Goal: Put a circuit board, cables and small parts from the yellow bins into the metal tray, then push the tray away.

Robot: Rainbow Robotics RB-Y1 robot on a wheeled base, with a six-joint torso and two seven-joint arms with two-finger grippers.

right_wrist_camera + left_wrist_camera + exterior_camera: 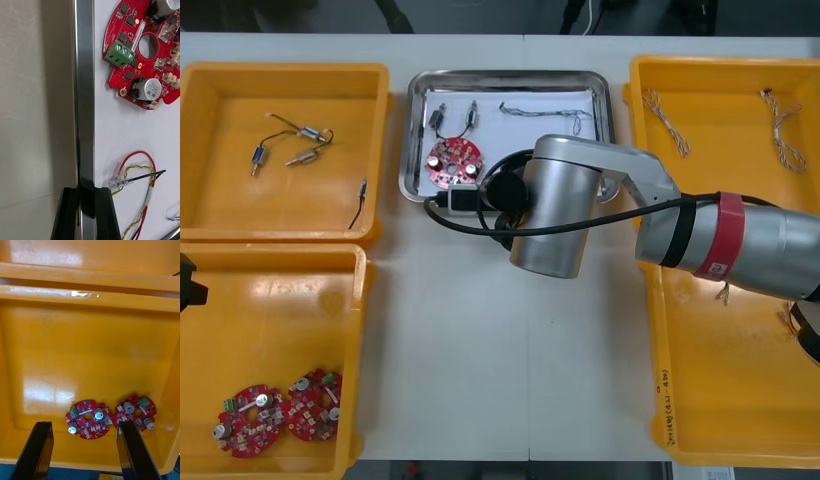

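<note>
Item 1, metal tray (416, 140): I see it at the far middle of the table (480, 350), between the yellow bins, white inside.

- Contents: one circuit board (452, 161) by the near left corner, small metal parts (438, 120) beyond it, a twisted cable (552, 113) toward the far right, and a red and yellow cable (144, 176) just inside the near rim.
- I judge the loading done and the push still to come.

Item 2, right gripper (86, 191): it is set at the tray's near rim, with the arm reaching in from the right.

- Jaws are narrow and astride the rim, one finger on the table side and one inside the tray. As far as I can tell, they are closed on the metal.
- The rim's long axis runs straight on from the gap between the fingers.
- The board lies farther along on the tray side, and the red and yellow cable lies just beside the inner finger.
- Key relation: the whole tray lies on the far side of this grip, so I read the push as going across the rim toward the far table edge.
- This arm is the nearer one by a wide margin.

Item 3, left gripper (84, 423): it is parked over the near-left yellow bin (90, 352).

- Jaws are wide and hold nothing.
- Two spare boards (89, 419) lie on the bin floor below the fingers, well apart from the tray.
</note>
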